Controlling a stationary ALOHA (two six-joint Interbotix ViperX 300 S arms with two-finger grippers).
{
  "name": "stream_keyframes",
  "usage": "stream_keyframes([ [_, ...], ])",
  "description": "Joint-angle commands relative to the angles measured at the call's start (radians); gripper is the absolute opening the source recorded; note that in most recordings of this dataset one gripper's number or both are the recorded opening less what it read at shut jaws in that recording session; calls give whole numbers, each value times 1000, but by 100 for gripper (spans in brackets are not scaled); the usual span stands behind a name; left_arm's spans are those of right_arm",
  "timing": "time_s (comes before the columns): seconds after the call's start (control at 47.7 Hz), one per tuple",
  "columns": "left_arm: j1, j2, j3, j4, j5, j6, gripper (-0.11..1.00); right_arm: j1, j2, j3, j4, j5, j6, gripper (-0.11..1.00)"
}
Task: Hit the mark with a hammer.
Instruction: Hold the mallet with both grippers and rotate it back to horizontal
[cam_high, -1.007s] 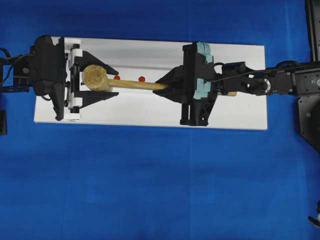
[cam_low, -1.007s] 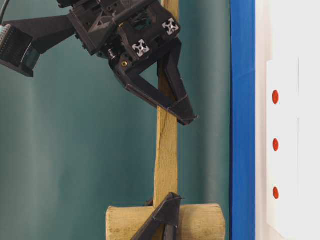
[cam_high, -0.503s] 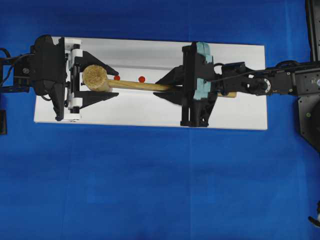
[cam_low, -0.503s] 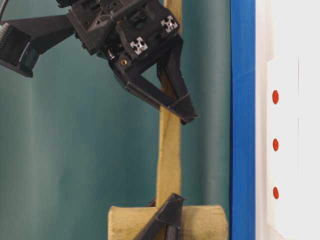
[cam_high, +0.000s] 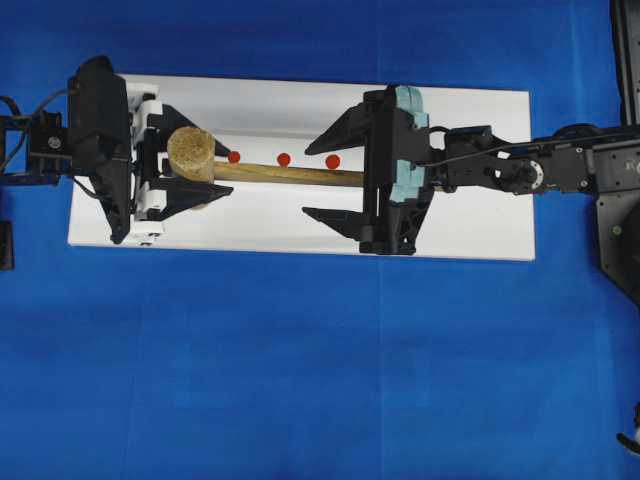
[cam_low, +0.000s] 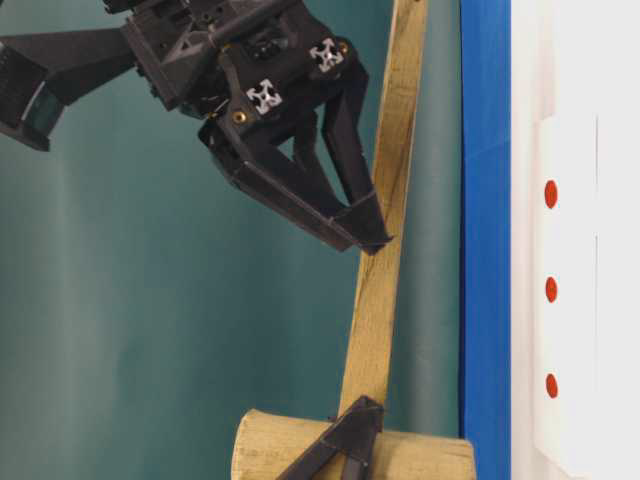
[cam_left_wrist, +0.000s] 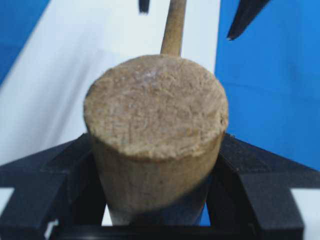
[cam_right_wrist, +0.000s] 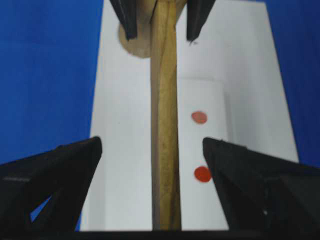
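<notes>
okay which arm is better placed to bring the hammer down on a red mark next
Left, probably. The left gripper is clamped on the hammer at its head, while the right gripper stands open around the handle. Three red marks lie beside the handle.

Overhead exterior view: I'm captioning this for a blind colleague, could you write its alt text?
The left gripper clamps the hammer by its head over a white board on blue cloth. The right gripper stands open around the handle, beside three red dots.
</notes>
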Motion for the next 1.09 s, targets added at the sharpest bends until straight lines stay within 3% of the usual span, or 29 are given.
stream_keyframes([
  [0.0, -17, -32, -23, -2, 6, -92, 45, 3, -28, -20, -17, -21, -5, 90],
  [0.336, -67, -58, -25, -2, 14, -695, 45, 2, -28, -17, -32, -38, -72, 90],
  [0.461, -67, -64, -20, 3, 17, -839, 45, 3, -23, -17, -34, -35, -77, 90],
  [0.629, -66, -83, -18, 3, 6, -922, 45, 2, -11, -17, -41, -34, -81, 90],
  [0.965, -77, -89, -34, 2, 3, -966, 45, 5, 29, -26, -81, -38, -81, 89],
  [1.069, -86, -89, -34, 2, 0, -976, 45, 5, 41, -29, -95, -46, -81, 82],
])
